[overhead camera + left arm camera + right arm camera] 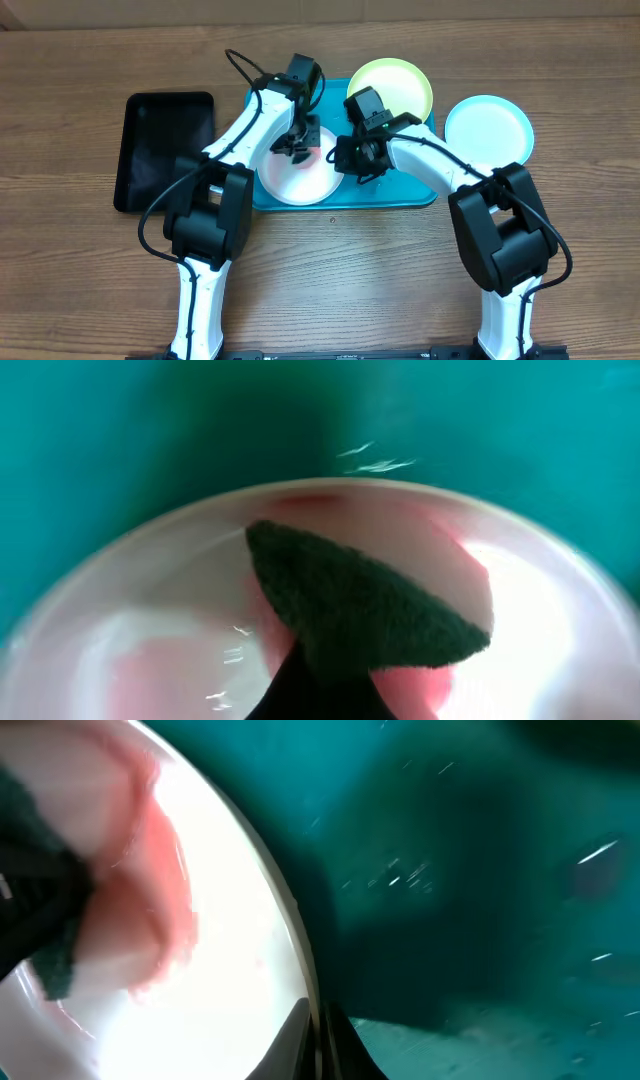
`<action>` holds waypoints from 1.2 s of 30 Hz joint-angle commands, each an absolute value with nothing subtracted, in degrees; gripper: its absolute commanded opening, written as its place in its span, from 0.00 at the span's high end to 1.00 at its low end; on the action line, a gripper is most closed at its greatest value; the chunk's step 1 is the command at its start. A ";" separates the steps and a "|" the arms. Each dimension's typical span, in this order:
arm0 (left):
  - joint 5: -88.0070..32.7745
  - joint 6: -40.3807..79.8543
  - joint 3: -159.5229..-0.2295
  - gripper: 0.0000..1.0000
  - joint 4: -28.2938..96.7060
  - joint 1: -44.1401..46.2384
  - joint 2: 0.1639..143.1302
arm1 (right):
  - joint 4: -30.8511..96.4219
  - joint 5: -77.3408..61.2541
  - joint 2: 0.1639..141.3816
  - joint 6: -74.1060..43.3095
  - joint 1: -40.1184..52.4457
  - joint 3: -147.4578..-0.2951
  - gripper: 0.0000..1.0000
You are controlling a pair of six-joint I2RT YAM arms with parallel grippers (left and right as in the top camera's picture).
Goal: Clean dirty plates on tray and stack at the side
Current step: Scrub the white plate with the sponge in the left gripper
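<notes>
The white plate (300, 182) lies on the left part of the turquoise tray (400, 185), with red smears (150, 660) at its centre. My left gripper (295, 143) is shut on a dark green sponge (360, 605), which presses on the smeared middle of the plate. My right gripper (318, 1045) is shut on the white plate's right rim, one finger inside and one outside. The yellow-green plate (392, 85) sits at the tray's far right corner. The pale blue plate (490, 130) lies on the table to the right of the tray.
A smaller black tray (165, 150) lies on the wooden table left of the turquoise tray. Both arms reach in from the near edge and meet over the tray's middle.
</notes>
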State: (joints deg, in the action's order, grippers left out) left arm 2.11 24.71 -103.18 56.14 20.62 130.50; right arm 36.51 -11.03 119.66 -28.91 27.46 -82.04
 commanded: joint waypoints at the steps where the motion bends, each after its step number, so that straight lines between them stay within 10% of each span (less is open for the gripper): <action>1: 16.64 30.15 -102.17 0.96 61.78 19.16 131.87 | 37.08 -10.52 119.72 -28.49 27.35 -81.36 0.96; 16: -31.35 -1.63 -102.17 0.96 63.70 19.14 131.90 | 37.12 -10.55 119.72 -28.51 27.35 -81.36 0.96; 30: 16.56 31.94 -102.17 0.96 60.20 17.61 131.87 | 37.39 -10.52 119.72 -28.51 27.35 -81.36 0.96; 36: 14.35 30.92 -102.17 0.96 67.46 17.80 131.87 | 37.34 -10.55 119.72 -28.51 27.35 -81.36 0.96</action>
State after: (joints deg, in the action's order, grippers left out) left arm 9.21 29.04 -103.33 65.56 18.81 130.41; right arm 36.82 -11.33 119.66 -28.69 27.83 -82.04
